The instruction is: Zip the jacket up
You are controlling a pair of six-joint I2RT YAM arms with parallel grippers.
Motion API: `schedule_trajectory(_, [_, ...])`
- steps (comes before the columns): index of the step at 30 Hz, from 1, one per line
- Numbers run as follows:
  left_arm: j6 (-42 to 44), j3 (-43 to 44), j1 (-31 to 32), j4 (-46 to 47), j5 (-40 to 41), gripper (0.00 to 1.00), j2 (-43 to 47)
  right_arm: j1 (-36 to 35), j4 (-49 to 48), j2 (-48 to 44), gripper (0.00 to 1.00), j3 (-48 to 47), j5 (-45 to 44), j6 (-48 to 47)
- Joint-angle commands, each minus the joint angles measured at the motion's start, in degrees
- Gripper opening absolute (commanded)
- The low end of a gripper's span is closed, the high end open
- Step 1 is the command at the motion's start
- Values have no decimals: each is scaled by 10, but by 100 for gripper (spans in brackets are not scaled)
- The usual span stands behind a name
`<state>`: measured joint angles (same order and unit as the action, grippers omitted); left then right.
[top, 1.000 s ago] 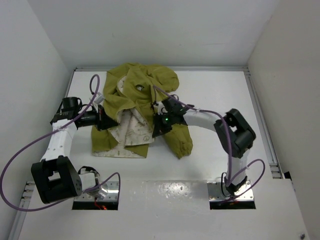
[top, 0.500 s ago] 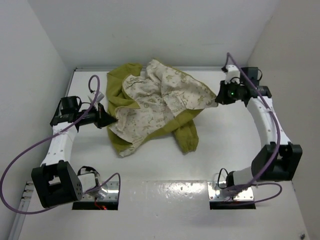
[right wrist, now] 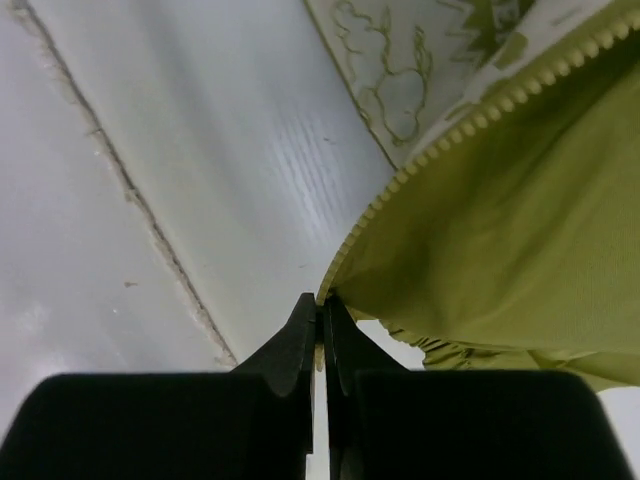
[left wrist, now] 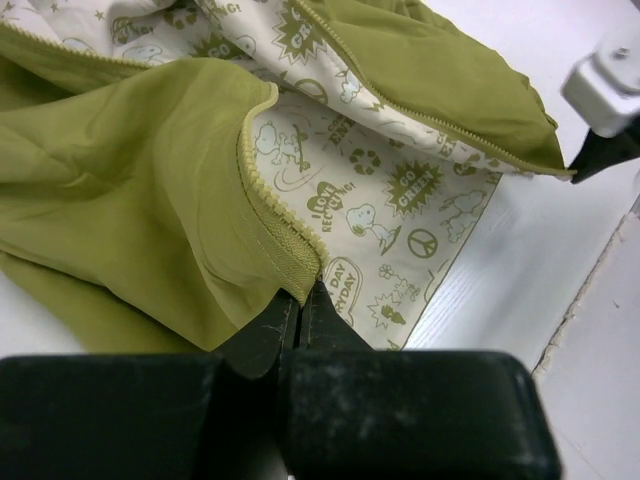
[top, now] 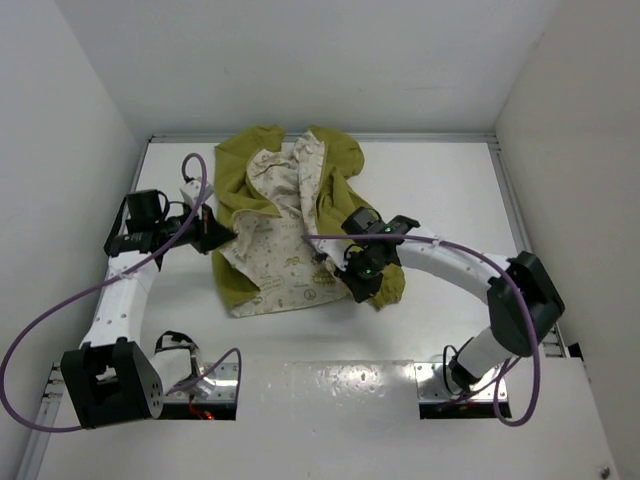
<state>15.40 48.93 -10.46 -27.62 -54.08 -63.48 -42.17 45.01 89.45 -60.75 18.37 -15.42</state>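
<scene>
Top external view: the jacket lies crumpled on the white surface, left of centre, with its printed cream lining facing up. The left pincer is clamped shut on the jacket's toothed front edge at the garment's left side. The right pincer is pressed shut on the opposite toothed edge at the near-right corner, just above the surface.

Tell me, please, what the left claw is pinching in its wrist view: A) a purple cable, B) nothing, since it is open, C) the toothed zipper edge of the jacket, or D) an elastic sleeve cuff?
C: in the left wrist view the left claw is shut on the jacket at the end of its toothed zipper edge, beside the printed lining.
</scene>
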Motion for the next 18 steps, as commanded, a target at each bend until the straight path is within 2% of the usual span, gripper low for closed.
schedule_trajectory(1, [-10, -7, 5, 17, 6, 0, 15, 23, -5, 19, 0, -12, -25, 23])
schedule_trajectory(2, [-10, -7, 5, 17, 6, 0, 15, 32, -6, 24, 1, -15, -28, 52])
schedule_trajectory(4, [-10, -7, 11, 17, 6, 0, 15, 66, -8, 27, 10, -21, -29, 66])
schedule_trajectory(6, [-10, -7, 11, 17, 6, 0, 15, 102, -9, 20, 23, -25, -17, 90])
schedule_trajectory(7, [-10, -7, 11, 17, 6, 0, 10, 111, -12, 7, 32, -19, 18, 106])
schedule_trajectory(8, [-10, -7, 11, 17, 6, 0, 10, 130, -16, -11, 48, -15, 35, 118])
schedule_trajectory(9, [-10, -7, 11, 22, 6, 0, 10, 140, -27, -20, 51, -3, 60, 124])
schedule_trajectory(12, [-10, -12, 16, 22, -1, 0, 10, 152, -50, -71, 55, 30, 113, 144])
schedule_trajectory(13, [-10, -12, 16, 22, -1, 0, 10, 157, -59, -80, 56, 38, 162, 150])
schedule_trajectory(14, [-10, -17, 16, 22, -1, 0, 10, 157, -77, -104, 58, 59, 169, 183])
schedule_trajectory(16, [-10, -17, 16, 27, -1, 0, 10, 140, -85, -109, 58, 67, 156, 189])
schedule_trajectory(18, [-15, -17, 16, 27, 6, 0, 16, 112, -49, -90, 59, 53, 128, 184])
